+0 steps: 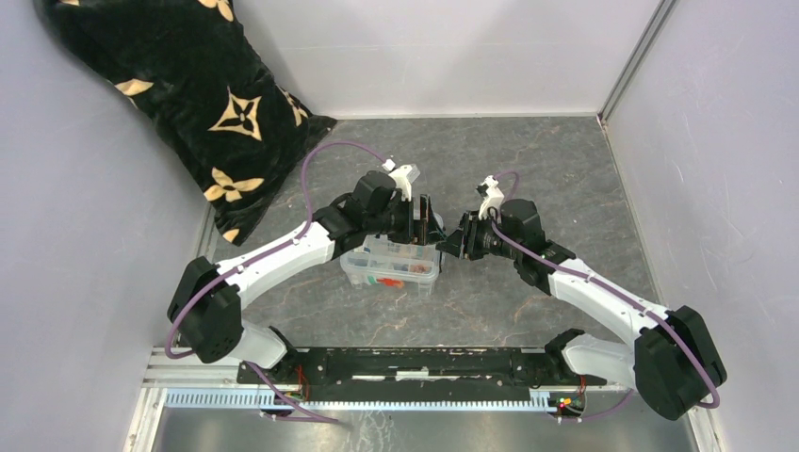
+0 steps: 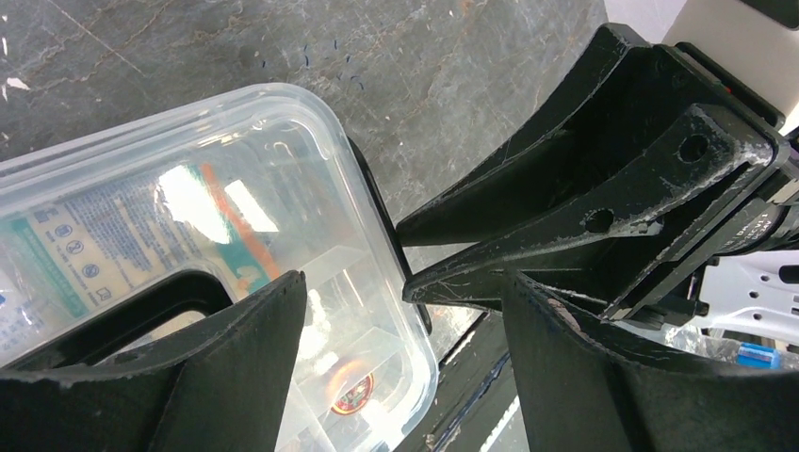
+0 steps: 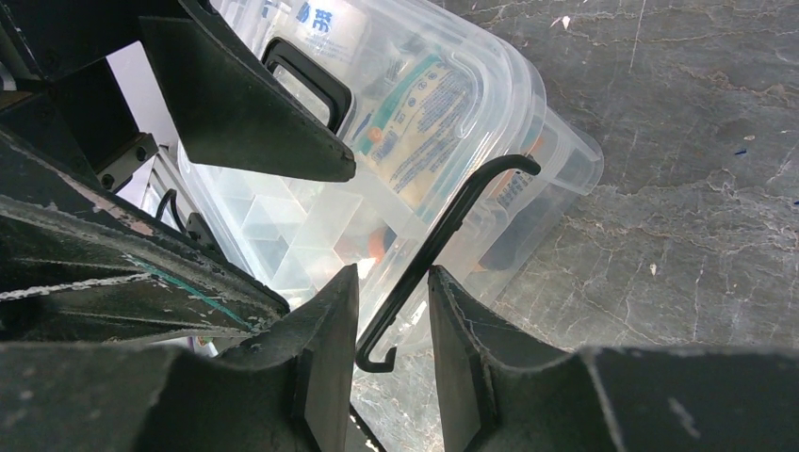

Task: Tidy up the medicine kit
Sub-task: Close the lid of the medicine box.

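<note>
The medicine kit [image 1: 391, 266] is a clear box with its lid on, standing on the grey floor between my arms. In the left wrist view its clear lid [image 2: 236, 217] with the black handle [image 2: 141, 306] fills the left half. My left gripper [image 2: 403, 282] is open and straddles the lid's right end; it shows over the kit's far right corner in the top view [image 1: 426, 226]. My right gripper [image 3: 394, 273] is part open around the black side clip [image 3: 452, 221], which is swung out from the kit's end wall. The right gripper shows beside the kit's right end in the top view [image 1: 450, 243].
A black pillow with gold flowers [image 1: 203, 94] leans in the back left corner. Grey walls close in the left, back and right sides. The black base rail [image 1: 415, 363] runs along the near edge. My two grippers are almost touching each other.
</note>
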Action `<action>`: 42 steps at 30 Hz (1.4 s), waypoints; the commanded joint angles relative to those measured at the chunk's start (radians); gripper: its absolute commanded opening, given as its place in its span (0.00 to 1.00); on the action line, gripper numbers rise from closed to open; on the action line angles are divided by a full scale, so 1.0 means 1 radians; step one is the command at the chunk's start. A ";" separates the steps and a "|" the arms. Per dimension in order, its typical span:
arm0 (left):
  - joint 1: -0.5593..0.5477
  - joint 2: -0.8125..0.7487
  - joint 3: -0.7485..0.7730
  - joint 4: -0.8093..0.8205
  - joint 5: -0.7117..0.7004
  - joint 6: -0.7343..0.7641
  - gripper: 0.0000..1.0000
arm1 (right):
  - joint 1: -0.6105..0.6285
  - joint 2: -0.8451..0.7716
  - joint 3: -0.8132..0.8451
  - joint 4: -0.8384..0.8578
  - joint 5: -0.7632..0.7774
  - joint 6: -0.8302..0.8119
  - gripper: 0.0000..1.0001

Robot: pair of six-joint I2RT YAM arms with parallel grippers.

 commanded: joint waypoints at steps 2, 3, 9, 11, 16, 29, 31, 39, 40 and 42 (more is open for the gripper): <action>-0.003 -0.001 0.033 -0.111 -0.015 0.004 0.83 | 0.007 -0.019 0.010 -0.008 0.027 -0.024 0.39; -0.004 -0.004 0.038 -0.116 -0.017 0.004 0.83 | 0.006 -0.020 0.012 -0.012 0.029 -0.027 0.39; -0.003 -0.025 0.065 -0.143 -0.037 0.011 0.83 | 0.006 -0.030 0.018 -0.019 0.039 -0.032 0.39; -0.003 -0.030 0.075 -0.156 -0.051 0.015 0.83 | 0.006 -0.034 0.018 -0.022 0.044 -0.036 0.39; -0.002 -0.064 0.094 -0.184 -0.109 0.023 0.83 | 0.006 -0.041 0.020 -0.035 0.059 -0.045 0.40; 0.326 -0.272 0.010 -0.327 -0.213 -0.017 0.84 | 0.006 -0.057 0.030 -0.050 0.080 -0.066 0.42; 0.375 -0.289 -0.007 -0.356 -0.206 -0.005 0.84 | 0.007 -0.058 0.030 -0.051 0.081 -0.069 0.44; 0.419 -0.310 -0.106 -0.400 -0.205 -0.002 0.85 | 0.006 -0.065 0.027 -0.060 0.090 -0.078 0.48; 0.421 -0.311 -0.119 -0.396 -0.198 -0.002 0.85 | 0.006 -0.066 0.026 -0.063 0.093 -0.080 0.48; 0.421 -0.306 -0.135 -0.394 -0.195 -0.004 0.85 | 0.005 -0.068 0.024 -0.068 0.097 -0.083 0.49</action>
